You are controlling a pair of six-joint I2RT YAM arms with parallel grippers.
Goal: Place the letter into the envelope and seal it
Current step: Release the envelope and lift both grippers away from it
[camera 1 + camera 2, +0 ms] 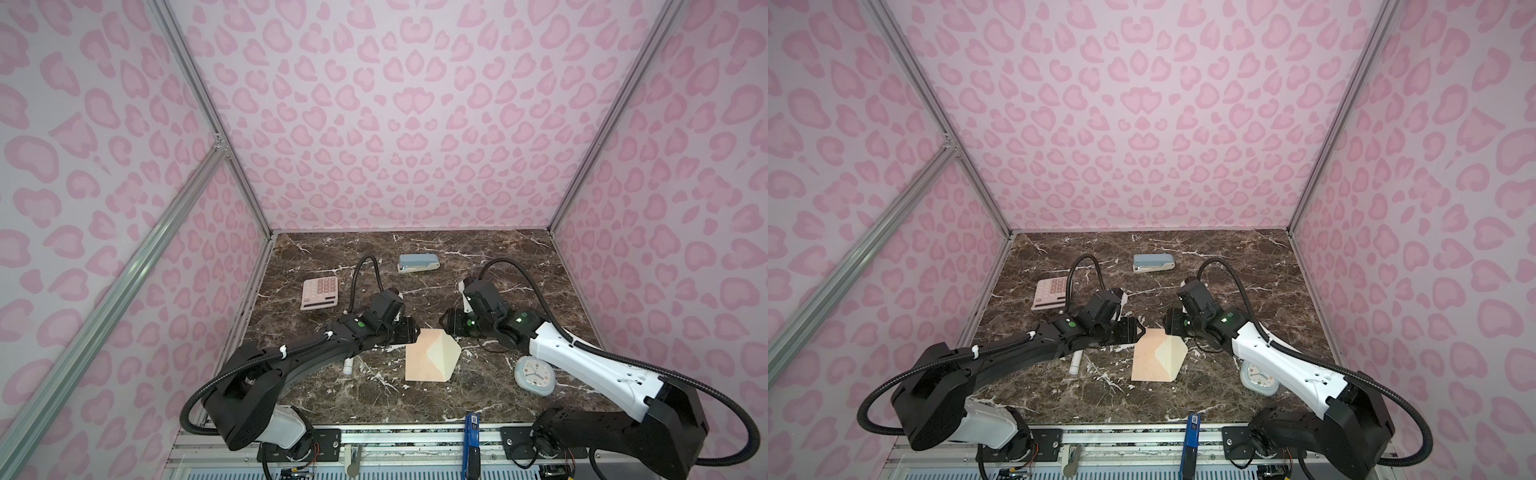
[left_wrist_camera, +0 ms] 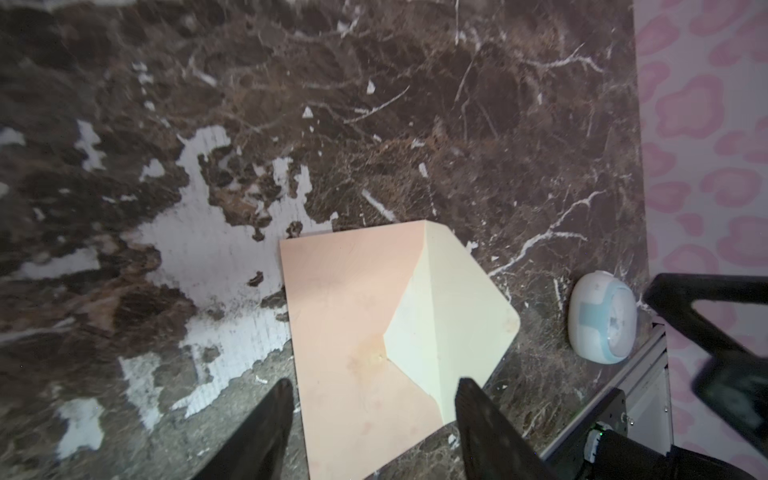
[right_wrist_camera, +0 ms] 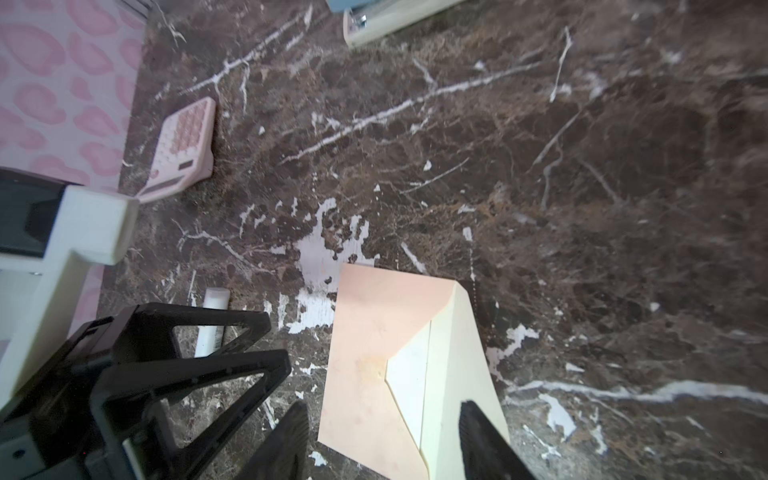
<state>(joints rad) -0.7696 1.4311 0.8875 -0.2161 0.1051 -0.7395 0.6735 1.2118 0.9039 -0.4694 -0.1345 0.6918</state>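
The peach-pink envelope [image 1: 422, 361] [image 1: 1146, 361] lies flat in the middle of the dark marble table, in both top views. Its cream flap [image 1: 449, 353] [image 2: 461, 307] [image 3: 453, 365] is folded open toward the right. The letter is hidden; a paler patch shows in the envelope's mouth, and I cannot tell what it is. My left gripper [image 1: 415, 330] [image 2: 374, 390] hovers open at the envelope's far left corner, its fingers well above the paper. My right gripper [image 1: 444, 322] [image 3: 384, 415] is open above the far right corner, one finger [image 3: 478, 428] over the flap.
A pink calculator [image 1: 319, 293] lies at the back left and a blue-grey stapler [image 1: 417, 263] at the back middle. A pale blue clock [image 1: 535, 375] [image 2: 602, 318] rests under the right arm. A white tube [image 1: 348, 367] [image 3: 214, 320] lies left of the envelope.
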